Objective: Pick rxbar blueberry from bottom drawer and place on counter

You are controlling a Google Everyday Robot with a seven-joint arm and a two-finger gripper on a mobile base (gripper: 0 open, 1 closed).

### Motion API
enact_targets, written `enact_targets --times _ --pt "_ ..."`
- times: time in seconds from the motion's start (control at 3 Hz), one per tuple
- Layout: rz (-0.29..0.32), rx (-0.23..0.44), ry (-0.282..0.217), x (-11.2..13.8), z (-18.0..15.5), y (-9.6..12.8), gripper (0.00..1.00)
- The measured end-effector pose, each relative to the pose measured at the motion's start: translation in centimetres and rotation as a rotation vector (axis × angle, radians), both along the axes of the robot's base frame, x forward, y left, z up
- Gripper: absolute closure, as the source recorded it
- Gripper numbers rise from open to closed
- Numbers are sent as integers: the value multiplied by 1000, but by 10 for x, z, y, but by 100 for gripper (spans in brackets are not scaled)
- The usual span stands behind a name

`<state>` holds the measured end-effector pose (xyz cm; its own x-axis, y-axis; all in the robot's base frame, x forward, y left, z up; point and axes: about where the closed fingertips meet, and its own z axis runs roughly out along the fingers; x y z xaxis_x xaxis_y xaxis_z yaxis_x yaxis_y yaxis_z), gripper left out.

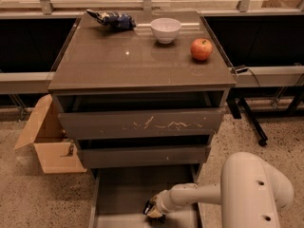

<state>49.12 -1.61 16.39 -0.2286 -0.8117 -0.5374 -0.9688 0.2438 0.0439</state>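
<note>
The bottom drawer [126, 190] is pulled open at the foot of the cabinet. My gripper [153, 209] reaches down into it from the right and sits low over the drawer floor near its front. A small dark shape at the gripper's tip blends with the gripper, so I cannot tell whether it is the rxbar blueberry; no bar shows elsewhere on the drawer floor. The counter [133, 63] is the glossy cabinet top above.
On the counter are a blue-and-white snack bag [113, 19], a white bowl [166, 30] and a red apple [201, 49]. The scratched-front drawer [142, 123] and middle drawer [142, 155] overhang the bottom one. An open cardboard box [50, 144] stands at the left. My bulky white arm [254, 191] fills the lower right.
</note>
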Motion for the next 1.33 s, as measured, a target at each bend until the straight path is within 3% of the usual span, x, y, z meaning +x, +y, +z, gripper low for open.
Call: enact_targets --times 0.67,1.0,1.33 --pt "132 100 -230 -8 96 17 100" --pt "175 124 -292 -13 120 24 100" --pt "197 133 -317 -15 129 27 100"
